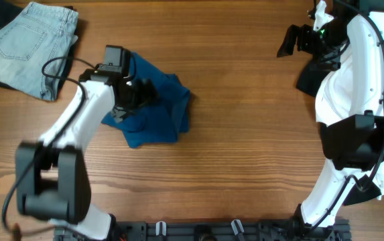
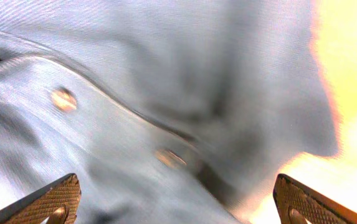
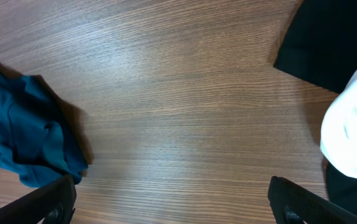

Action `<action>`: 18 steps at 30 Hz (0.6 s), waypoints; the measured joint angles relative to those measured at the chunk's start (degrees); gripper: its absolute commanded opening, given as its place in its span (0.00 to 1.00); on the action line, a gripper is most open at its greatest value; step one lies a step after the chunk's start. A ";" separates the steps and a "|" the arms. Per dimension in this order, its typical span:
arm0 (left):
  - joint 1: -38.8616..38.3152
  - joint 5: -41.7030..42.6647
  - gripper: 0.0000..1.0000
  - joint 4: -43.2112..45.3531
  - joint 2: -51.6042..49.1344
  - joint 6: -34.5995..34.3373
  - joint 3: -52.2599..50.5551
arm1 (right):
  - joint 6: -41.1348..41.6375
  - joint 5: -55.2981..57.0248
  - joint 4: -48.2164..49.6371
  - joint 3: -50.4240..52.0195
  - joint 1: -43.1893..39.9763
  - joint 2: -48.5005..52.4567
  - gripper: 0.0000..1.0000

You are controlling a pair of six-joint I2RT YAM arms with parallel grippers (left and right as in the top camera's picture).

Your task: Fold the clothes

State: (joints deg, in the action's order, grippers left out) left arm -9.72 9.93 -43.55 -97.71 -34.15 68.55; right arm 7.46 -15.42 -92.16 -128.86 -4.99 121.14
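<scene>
Left of table centre: the teal-blue shirt (image 1: 158, 117) lies bunched in a wrinkled heap on the wooden table (image 1: 245, 134), not laid flat. The left gripper (image 1: 140, 94) sits over the heap's upper left part, with its arm crossing the shirt's left edge.

Left wrist view: both ribbed fingertips (image 2: 57, 199) stand at the far bottom corners of the frame, so the jaws are spread wide. Fabric fills the view close beneath them, washed out to pale grey by glare. Two small buttons (image 2: 63, 98) show along a seam. Nothing is pinched between the jaws; whether the tips touch the cloth cannot be told.

Right gripper (image 1: 290, 41): near the far right of the table, well apart from the shirt. Right wrist view shows the jaws spread wide over bare wood, holding nothing.

Others: pale denim jeans (image 1: 27, 47) at the far left corner. White garment (image 3: 352, 130) beside black cloth (image 3: 328, 43) at the right side.
</scene>
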 measured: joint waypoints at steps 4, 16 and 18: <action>-2.19 0.22 0.97 -0.46 8.63 -0.87 0.00 | 0.00 -0.35 0.00 0.00 0.00 0.00 1.00; -18.73 -4.66 0.99 -5.55 8.11 -0.98 0.02 | -0.02 -2.60 0.00 0.00 0.00 0.00 1.00; -21.84 -7.37 0.99 -5.55 5.16 -0.20 0.02 | -0.02 -2.60 0.00 0.00 0.00 0.00 1.00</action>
State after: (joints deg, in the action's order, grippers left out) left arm -31.55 2.57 -49.10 -92.55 -34.35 68.58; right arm 7.44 -18.02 -92.16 -128.86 -4.99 121.14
